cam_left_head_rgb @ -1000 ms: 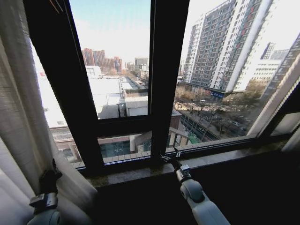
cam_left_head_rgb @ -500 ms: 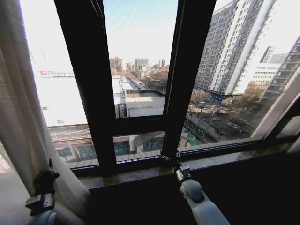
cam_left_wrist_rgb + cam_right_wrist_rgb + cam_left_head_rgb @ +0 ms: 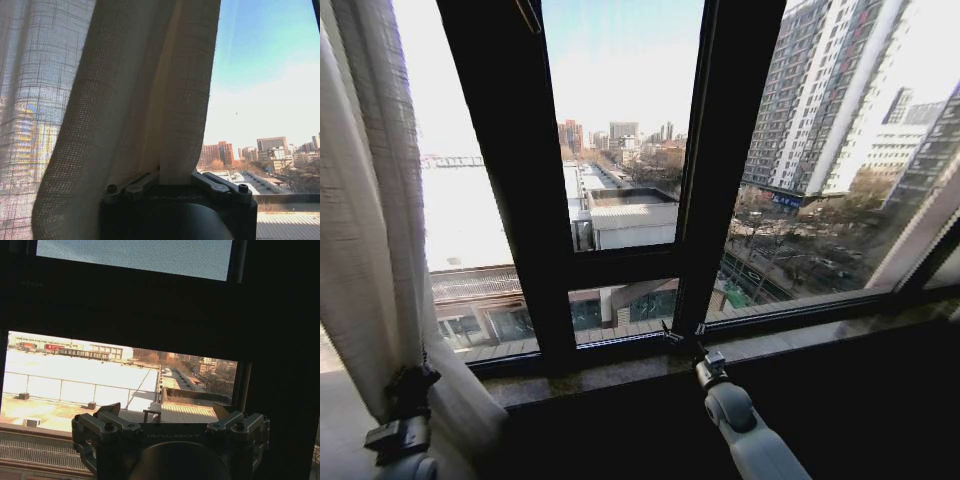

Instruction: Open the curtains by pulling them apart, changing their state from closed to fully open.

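- City rooftops fill a dark-framed window (image 3: 695, 150) above a stone sill (image 3: 620, 370).
- My left pincer (image 3: 175, 181) pinches a fold of the curtains (image 3: 365, 230), bunched at the far left, pleats running vertically.
- The left arm is nearer; there's little room left outward, I reckon.
- My right pincer (image 3: 167, 415) sits spread and empty near the sill, well apart from the fabric.

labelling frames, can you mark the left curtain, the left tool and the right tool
left curtain (image 3: 370, 230), head view, on the gathered pleats
left tool (image 3: 408, 392), head view, at its tips, shut on the fabric
right tool (image 3: 682, 340), head view, between its open fingertips by the sill
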